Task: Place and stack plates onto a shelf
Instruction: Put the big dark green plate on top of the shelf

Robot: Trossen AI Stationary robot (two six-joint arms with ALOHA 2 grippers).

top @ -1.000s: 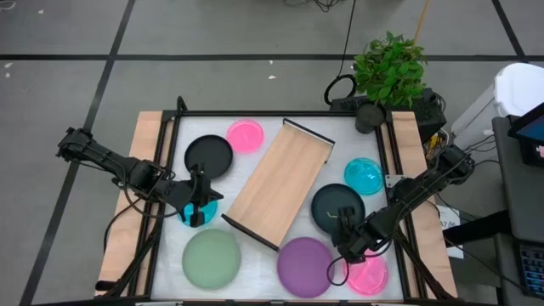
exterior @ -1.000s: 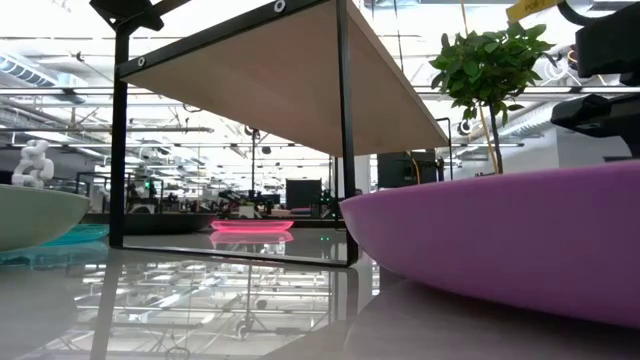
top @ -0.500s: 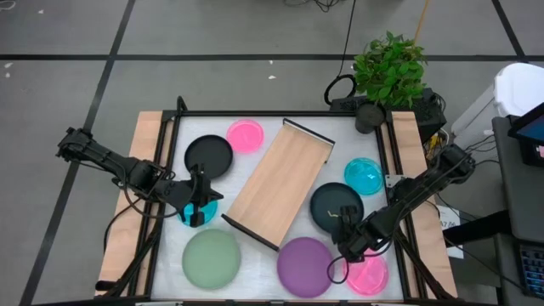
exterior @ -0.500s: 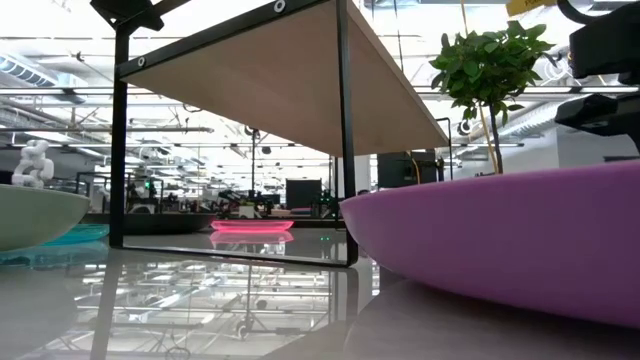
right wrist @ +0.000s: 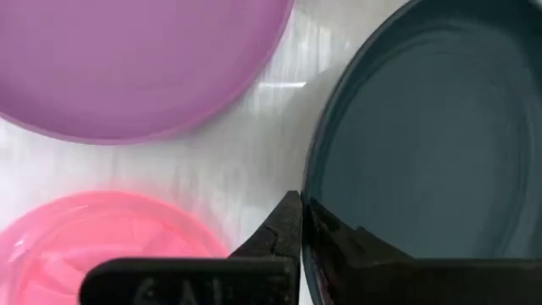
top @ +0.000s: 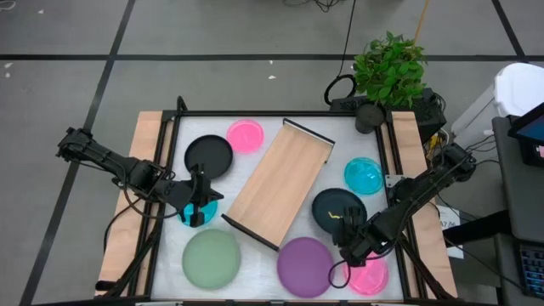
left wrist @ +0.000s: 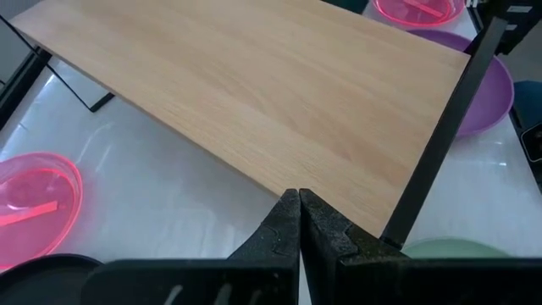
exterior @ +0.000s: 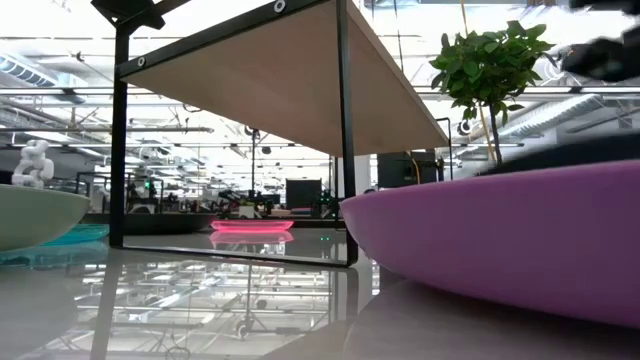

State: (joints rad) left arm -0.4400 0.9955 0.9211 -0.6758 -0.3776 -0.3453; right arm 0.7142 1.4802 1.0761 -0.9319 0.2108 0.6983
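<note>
A white worktop (top: 255,255) is seen from above. A long wooden shelf (top: 280,182) lies diagonally at its centre, bare, with plates spread around it.

The right end effector (top: 347,223) is clenched on the near rim of the teal plate (top: 333,204), which is being lifted off the worktop just right of the shelf. In the right wrist view the rim (right wrist: 306,212) is pinched between the fingers, with the purple plate (right wrist: 135,59) and a pink plate (right wrist: 93,246) close by.

The left end effector (top: 196,211) is held over a cyan plate (top: 206,206) left of the shelf, its fingers pressed together on nothing.

The plates appear to be light, stiff plastic with smooth, likely slippery surfaces. The raised rim is judged the best place for a grip, and a lifted plate may tilt.

Compared with a second ago, the right arm is raised, and the teal plate has come up with it. The left arm and the other plates are unchanged.
</note>
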